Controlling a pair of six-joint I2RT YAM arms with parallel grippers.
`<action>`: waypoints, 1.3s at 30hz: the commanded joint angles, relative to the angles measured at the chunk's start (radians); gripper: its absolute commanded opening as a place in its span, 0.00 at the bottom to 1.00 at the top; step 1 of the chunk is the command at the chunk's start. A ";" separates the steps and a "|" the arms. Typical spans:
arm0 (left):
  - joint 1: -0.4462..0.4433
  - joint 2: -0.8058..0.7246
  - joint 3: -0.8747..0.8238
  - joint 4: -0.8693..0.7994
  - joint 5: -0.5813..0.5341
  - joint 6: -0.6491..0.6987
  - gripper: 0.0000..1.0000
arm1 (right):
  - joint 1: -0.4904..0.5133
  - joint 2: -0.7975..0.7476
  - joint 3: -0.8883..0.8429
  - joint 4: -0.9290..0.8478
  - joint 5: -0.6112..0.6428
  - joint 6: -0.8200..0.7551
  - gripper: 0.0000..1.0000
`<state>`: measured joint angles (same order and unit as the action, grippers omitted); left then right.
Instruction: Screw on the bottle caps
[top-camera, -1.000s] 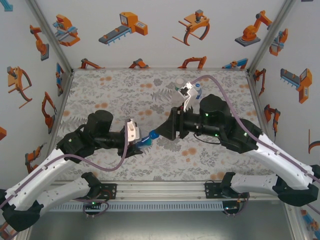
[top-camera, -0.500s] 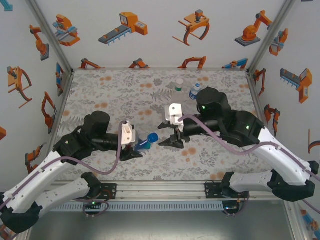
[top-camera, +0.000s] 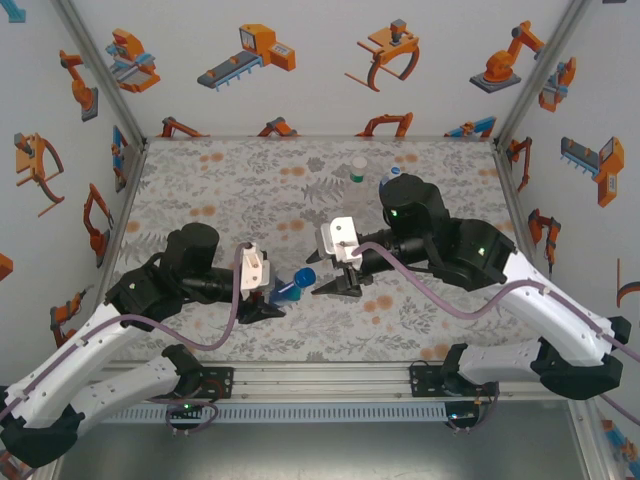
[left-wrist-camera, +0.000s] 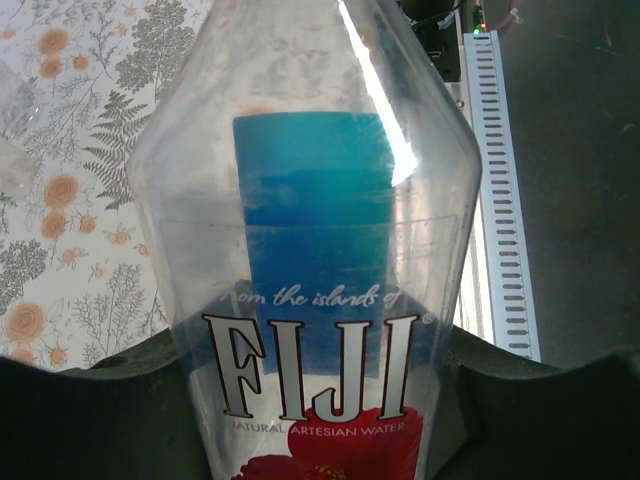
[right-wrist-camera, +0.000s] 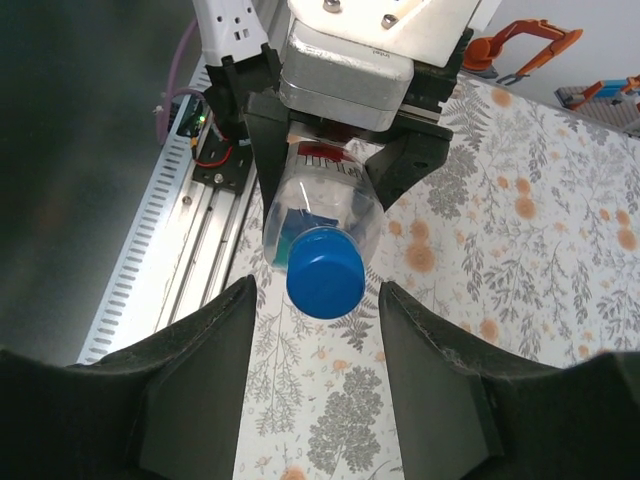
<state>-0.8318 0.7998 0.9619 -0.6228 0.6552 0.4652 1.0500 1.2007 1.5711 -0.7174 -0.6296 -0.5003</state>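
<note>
Step in hand, as I judge it: tightening the blue cap (right-wrist-camera: 325, 272) on the squat clear bottle (left-wrist-camera: 320, 300).

- Left hand (right-wrist-camera: 335, 165): clamped on the bottle's body, holding it off the tabletop (top-camera: 220, 190) on its side, neck toward 3 o'clock in the overhead view. The bottle is held well above the middle of the floral cloth.
- Right hand (right-wrist-camera: 315, 288): partly open and holding nothing. Its fingers (right-wrist-camera: 200, 370) flank the cap at 9 and 3 o'clock in the wrist view, with a gap on both sides.
- The cap sits on the neck. I can't tell how tight it is.
- To do it well: centre the cap between the pads, close squarely on its rim, and turn about the neck's axis. The left grip must be firm enough to stop the body spinning, but thin plastic will dent if squeezed hard.
- Materials: glossy, clear bottle walls with sloped shoulders and a blue inner label panel. The cap is smooth, matte and round, so a shallow pinch is likely to slip.
- Two more bottles (top-camera: 357, 170) stand at the tabletop's 1 o'clock edge.
</note>
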 joint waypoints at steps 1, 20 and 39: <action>-0.004 -0.012 0.012 -0.018 0.033 -0.009 0.02 | 0.003 0.015 -0.006 0.041 -0.045 -0.008 0.48; -0.004 -0.022 0.011 -0.026 0.017 -0.001 0.02 | 0.011 0.009 -0.065 0.134 0.059 0.234 0.17; -0.004 0.027 0.002 0.044 -0.126 0.001 0.04 | 0.017 -0.030 -0.195 0.158 0.562 1.838 0.00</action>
<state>-0.8303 0.8291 0.9581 -0.6582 0.4988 0.4576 1.0622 1.1572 1.3731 -0.5991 -0.1234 1.1393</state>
